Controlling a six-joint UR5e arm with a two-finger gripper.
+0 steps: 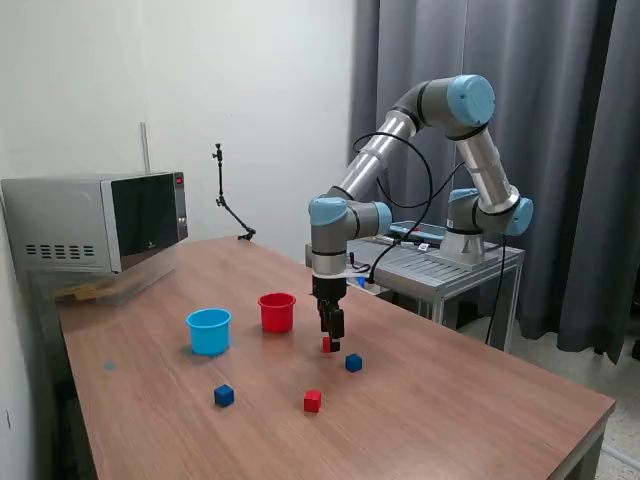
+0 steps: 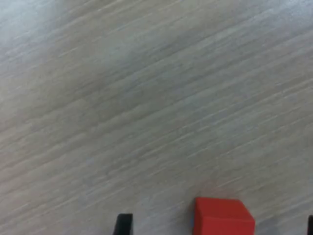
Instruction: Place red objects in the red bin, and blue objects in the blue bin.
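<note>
My gripper (image 1: 331, 340) is lowered to the wooden table (image 1: 470, 420), over a small red cube (image 1: 326, 345). In the wrist view the gripper (image 2: 217, 227) is open. That red cube (image 2: 223, 216) lies between the fingertips (image 2: 123, 224), about midway and touching neither. A second red cube (image 1: 313, 401) lies nearer the table's front. One dark-blue cube (image 1: 353, 363) lies just beyond the gripper toward the exterior view's right; another (image 1: 224, 396) lies toward its left. The red cup (image 1: 277, 312) and the light-blue cup (image 1: 209, 331) stand upright to the exterior view's left of the gripper.
A microwave (image 1: 100, 222) stands at the table's far corner on the exterior view's left. A thin black stand (image 1: 228, 205) is at the back edge. The arm's metal base table (image 1: 440, 262) is behind the wooden table.
</note>
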